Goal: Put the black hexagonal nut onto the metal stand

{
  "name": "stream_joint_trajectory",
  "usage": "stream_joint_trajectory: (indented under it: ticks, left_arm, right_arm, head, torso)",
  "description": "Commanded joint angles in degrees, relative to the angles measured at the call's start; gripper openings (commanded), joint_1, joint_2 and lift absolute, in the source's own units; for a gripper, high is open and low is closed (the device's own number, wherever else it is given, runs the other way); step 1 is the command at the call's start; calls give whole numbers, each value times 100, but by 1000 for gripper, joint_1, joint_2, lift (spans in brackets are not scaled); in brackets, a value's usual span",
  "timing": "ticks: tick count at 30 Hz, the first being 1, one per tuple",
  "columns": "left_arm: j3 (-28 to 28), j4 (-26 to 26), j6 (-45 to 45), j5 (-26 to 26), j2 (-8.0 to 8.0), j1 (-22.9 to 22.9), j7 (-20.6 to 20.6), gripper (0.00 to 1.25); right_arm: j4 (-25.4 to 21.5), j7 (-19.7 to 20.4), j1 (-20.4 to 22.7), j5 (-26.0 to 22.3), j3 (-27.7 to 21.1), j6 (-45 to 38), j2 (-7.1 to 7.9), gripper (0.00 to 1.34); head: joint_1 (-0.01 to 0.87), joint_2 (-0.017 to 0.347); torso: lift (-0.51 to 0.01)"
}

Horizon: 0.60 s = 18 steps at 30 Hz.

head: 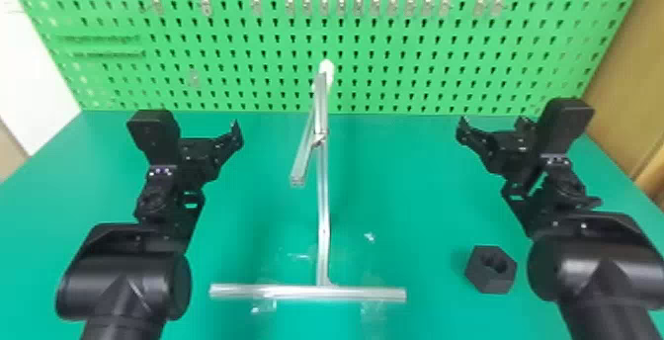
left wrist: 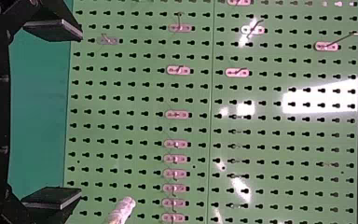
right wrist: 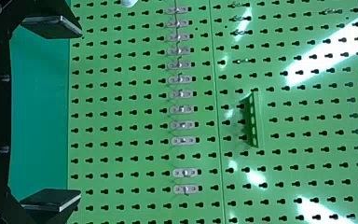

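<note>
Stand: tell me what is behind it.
Behind the stand is the green pegboard, with a row of hooks higher up. The table runs back to the board's foot. The board and table directly behind the stand can be seen around its thin bars.

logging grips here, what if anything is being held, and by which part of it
Nothing is held: the left end effector and right end effector are both open and empty; the nut sits on the table.

The metal stand (head: 323, 215) is smooth, softly shiny metal; the black hexagonal nut (head: 486, 280), near right, looks matt, like plastic. The green table (head: 247, 215) is smooth, the glossy far pegboard (left wrist: 307, 97) bright with reflections.
</note>
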<state>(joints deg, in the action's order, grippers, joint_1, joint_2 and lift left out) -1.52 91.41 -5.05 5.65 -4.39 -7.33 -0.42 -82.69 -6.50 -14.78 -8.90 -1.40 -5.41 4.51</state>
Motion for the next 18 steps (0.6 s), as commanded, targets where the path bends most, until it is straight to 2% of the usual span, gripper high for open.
stream_joint_trajectory:
  ticks: [1, 18]
  left_arm:
    - [-24, 0, 13, -3, 0, 4, -2, 1140]
    - [-24, 0, 22, 6, 0, 39, -2, 1138]
  right_arm:
    - [-19, 0, 54, 2, -45, 13, -38, 1244]
    - [-55, 0, 28, 11, -36, 5, -2, 1243]
  head:
    - [693, 81]
    - [693, 81]
  torso:
    - [-1]
    - [-1]
